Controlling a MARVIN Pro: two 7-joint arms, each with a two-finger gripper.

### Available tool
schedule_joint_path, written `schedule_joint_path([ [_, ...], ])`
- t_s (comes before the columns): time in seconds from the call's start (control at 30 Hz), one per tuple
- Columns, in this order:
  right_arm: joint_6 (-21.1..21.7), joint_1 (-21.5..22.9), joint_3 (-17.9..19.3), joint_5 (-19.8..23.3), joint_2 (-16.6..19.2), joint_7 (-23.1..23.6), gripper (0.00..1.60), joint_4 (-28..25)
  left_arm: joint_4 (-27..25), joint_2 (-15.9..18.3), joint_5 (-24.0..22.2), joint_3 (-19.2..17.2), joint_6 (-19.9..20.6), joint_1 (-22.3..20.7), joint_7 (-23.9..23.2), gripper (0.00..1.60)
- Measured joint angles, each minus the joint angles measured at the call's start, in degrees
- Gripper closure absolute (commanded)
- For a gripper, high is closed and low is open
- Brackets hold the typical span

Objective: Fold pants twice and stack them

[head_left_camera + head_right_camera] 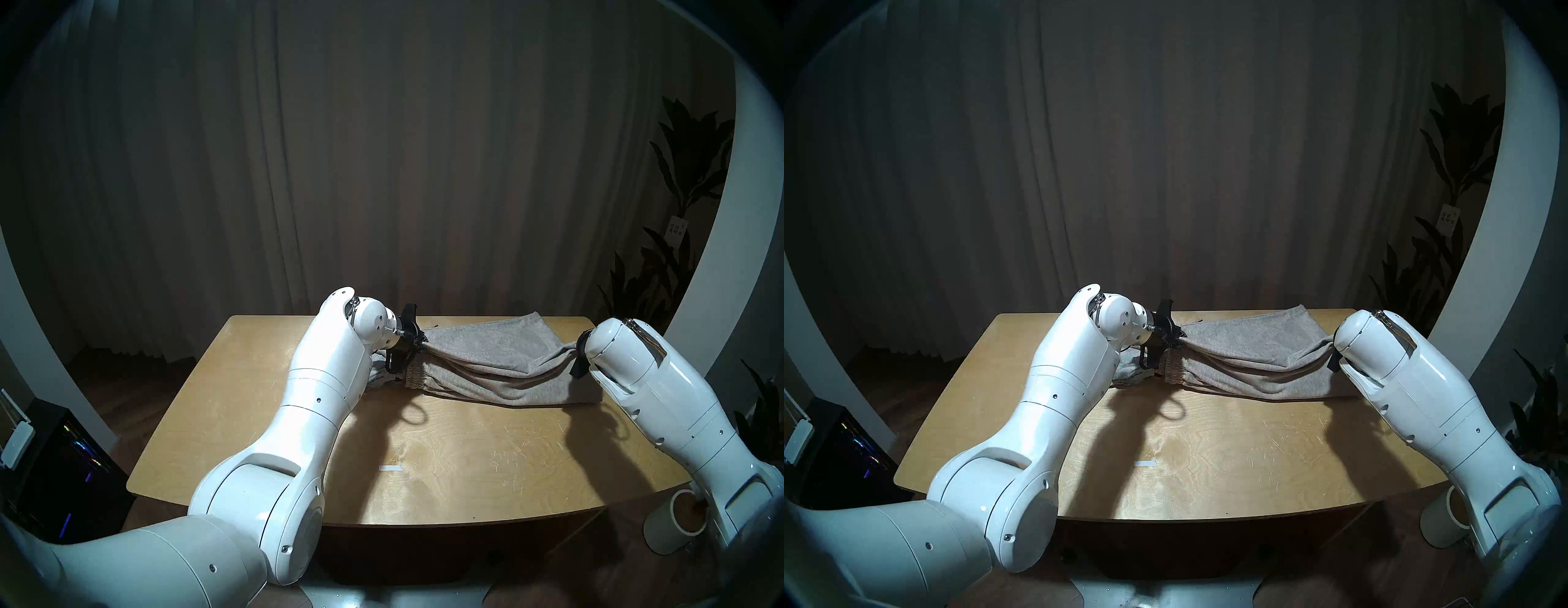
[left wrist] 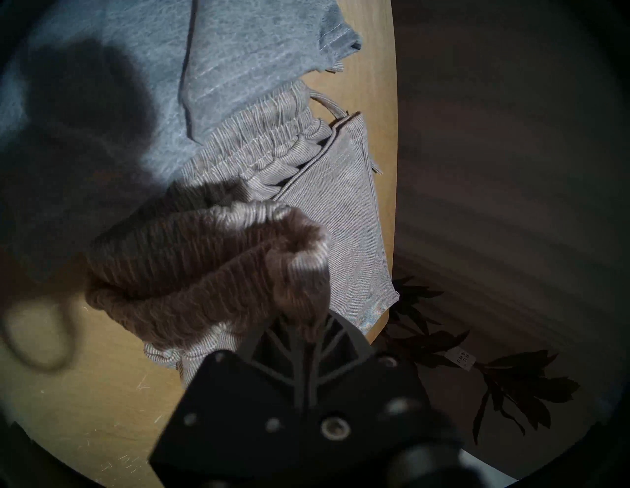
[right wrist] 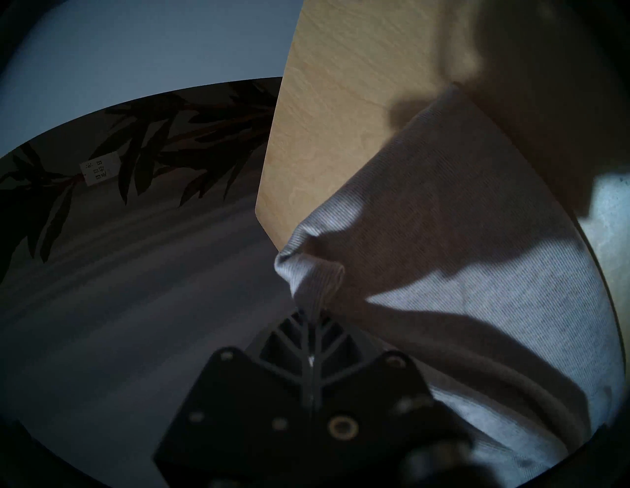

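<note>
The beige-grey pants (image 1: 500, 365) lie across the far half of the wooden table (image 1: 466, 458), their upper layer lifted at both ends. My left gripper (image 1: 418, 339) is shut on the gathered waistband (image 2: 238, 269) at the left end. At the right end my right gripper (image 3: 308, 313) is shut on a pinch of the pants' fabric (image 3: 306, 272); in the head view it is mostly hidden behind my forearm. The light grey pants (image 1: 1129, 371) lie bunched under my left wrist, also seen as light grey pants (image 2: 238, 68) in the left wrist view.
A small white tape mark (image 1: 390, 468) sits on the table's near middle. A white cup (image 1: 674, 526) stands off the table's near right corner. A dark box (image 1: 63, 467) is at the left, plants (image 1: 679, 263) at the right, a curtain behind.
</note>
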Motion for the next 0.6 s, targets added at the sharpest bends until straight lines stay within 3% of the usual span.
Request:
schedule_joint_path([
  [0.6, 1.6, 9.2, -9.2, -7.6, -6.1, 4.9, 1.60, 10.3, 11.1, -0.9, -0.6, -2.3, 0.8, -7.3, -0.7, 1.60],
])
